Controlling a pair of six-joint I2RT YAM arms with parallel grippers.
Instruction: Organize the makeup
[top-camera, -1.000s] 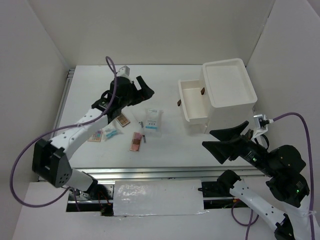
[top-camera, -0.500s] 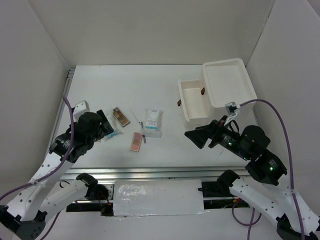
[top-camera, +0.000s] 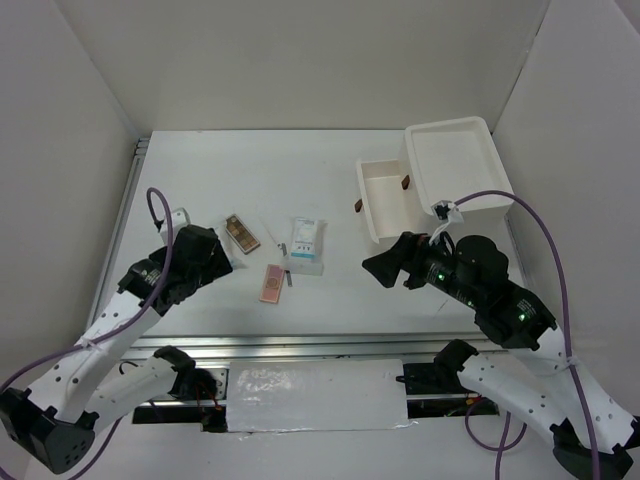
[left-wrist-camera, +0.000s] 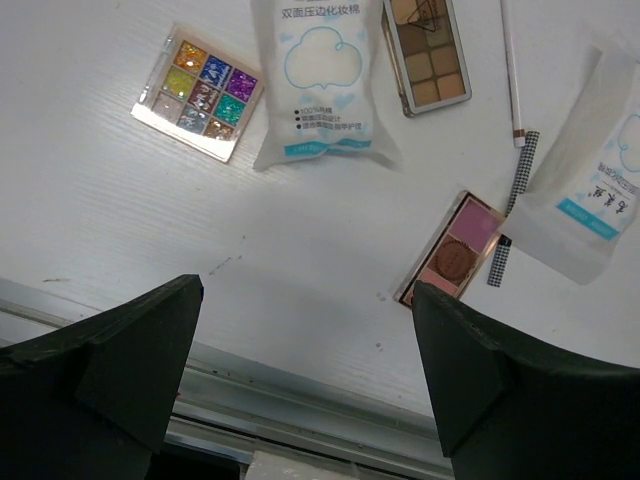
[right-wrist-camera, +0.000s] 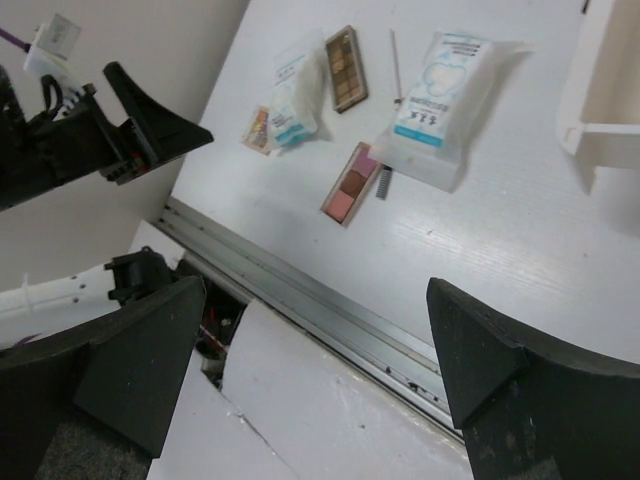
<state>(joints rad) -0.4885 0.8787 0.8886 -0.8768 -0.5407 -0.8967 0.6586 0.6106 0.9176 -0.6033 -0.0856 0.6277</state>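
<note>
My left gripper (top-camera: 200, 262) hangs open and empty over the table's left front; in the left wrist view (left-wrist-camera: 306, 288) it is above bare table. Below it lie a glitter palette (left-wrist-camera: 197, 92), a white-and-blue packet (left-wrist-camera: 320, 85), a brown palette (left-wrist-camera: 428, 50), a thin pencil (left-wrist-camera: 511, 70), a pink palette (left-wrist-camera: 455, 250) and a second packet (left-wrist-camera: 600, 190). My right gripper (top-camera: 385, 270) is open and empty, held high in front of the drawer box (top-camera: 450, 180). It sees the same makeup, among it the larger packet (right-wrist-camera: 445, 90) and the pink palette (right-wrist-camera: 351, 183). No sponges show.
The white drawer box has its drawer (top-camera: 385, 200) pulled out to the left, and its edge shows in the right wrist view (right-wrist-camera: 610, 90). A metal rail (top-camera: 300, 345) runs along the table's front edge. White walls enclose the left, back and right.
My left gripper has pulled back from the far middle to the left front, over the glitter palette and small packet. My right gripper has swung left toward the table's middle.
</note>
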